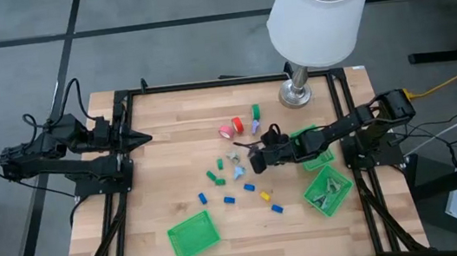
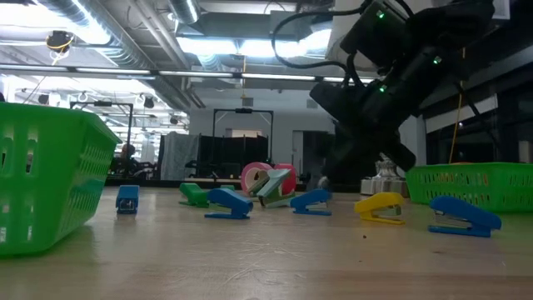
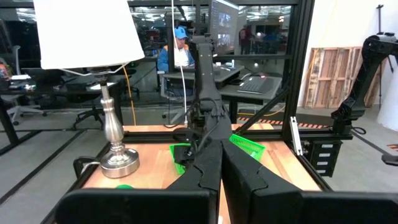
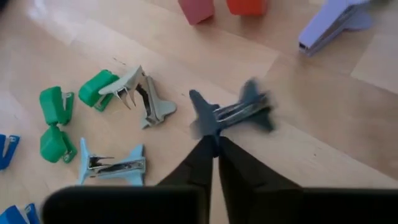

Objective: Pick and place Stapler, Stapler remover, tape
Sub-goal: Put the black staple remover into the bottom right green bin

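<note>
My right gripper (image 1: 252, 157) (image 4: 215, 142) reaches to the middle of the table, shut on a dark blue stapler remover (image 4: 231, 112). A grey stapler remover (image 4: 142, 99) and a light blue one (image 4: 113, 165) lie flat on the wood beside it. The red tape (image 1: 239, 124) and the pink tape (image 1: 226, 132) stand toward the far side, with a purple stapler (image 1: 255, 126) remover and a green tape (image 1: 255, 111) close by. Blue staplers (image 2: 229, 202) and a yellow stapler (image 2: 381, 208) lie nearer the front. My left gripper (image 1: 144, 139) is shut and held up at the table's left. My right gripper pinches the dark blue stapler remover by one of its wing-shaped handles (image 4: 204, 126) between its two fingers. The fingers slant down at it from the table's right. The remover is blurred; whether it is off the wood I cannot tell.
A lamp (image 1: 298, 93) with a white shade stands at the far right. One green basket (image 1: 194, 235) sits at the front, another (image 1: 328, 190) at the front right holds several things, and a third (image 1: 310, 134) lies under my right arm. Small green staplers (image 4: 55, 124) lie nearby.
</note>
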